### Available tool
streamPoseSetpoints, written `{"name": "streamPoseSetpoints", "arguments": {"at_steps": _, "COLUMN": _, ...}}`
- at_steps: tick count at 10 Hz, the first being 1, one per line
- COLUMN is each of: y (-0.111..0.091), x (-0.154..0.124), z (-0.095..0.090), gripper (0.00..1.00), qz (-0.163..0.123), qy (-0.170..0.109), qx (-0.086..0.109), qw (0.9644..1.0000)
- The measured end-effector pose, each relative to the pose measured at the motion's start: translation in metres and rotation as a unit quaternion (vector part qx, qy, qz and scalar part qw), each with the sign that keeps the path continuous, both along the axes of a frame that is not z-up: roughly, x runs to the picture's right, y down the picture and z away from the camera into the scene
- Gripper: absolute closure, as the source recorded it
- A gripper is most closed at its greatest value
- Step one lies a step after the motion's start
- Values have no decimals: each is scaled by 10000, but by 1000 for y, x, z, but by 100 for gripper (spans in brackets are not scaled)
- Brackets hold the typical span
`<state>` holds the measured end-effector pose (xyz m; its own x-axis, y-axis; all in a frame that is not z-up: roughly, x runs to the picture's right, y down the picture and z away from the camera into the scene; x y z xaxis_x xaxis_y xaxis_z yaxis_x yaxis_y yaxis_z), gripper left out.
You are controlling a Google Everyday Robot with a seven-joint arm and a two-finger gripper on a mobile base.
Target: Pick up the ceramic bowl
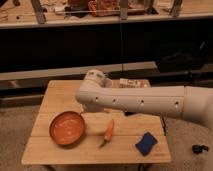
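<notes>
The ceramic bowl is a wide, shallow orange-red bowl that sits upright on the front left of the wooden table. My white arm reaches in from the right, and its rounded joint stands over the table's middle. The gripper is at the arm's low end, well above the table, to the right of the bowl's far rim, and mostly hidden under the arm.
An orange carrot lies just right of the bowl. A blue sponge lies at the front right. A small packet sits at the table's back edge. Dark shelving runs behind the table, and a black object lies on the floor at the right.
</notes>
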<state>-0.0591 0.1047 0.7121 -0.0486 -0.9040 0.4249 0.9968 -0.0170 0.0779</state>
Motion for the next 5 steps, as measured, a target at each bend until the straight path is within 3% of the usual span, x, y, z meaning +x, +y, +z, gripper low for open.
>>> {"name": "streamPoseSetpoints", "arguments": {"at_steps": 5, "y": 11, "x": -6, "z": 17, "gripper": 20, "qz": -443, "qy": -317, "qx": 25, "qw": 9985}}
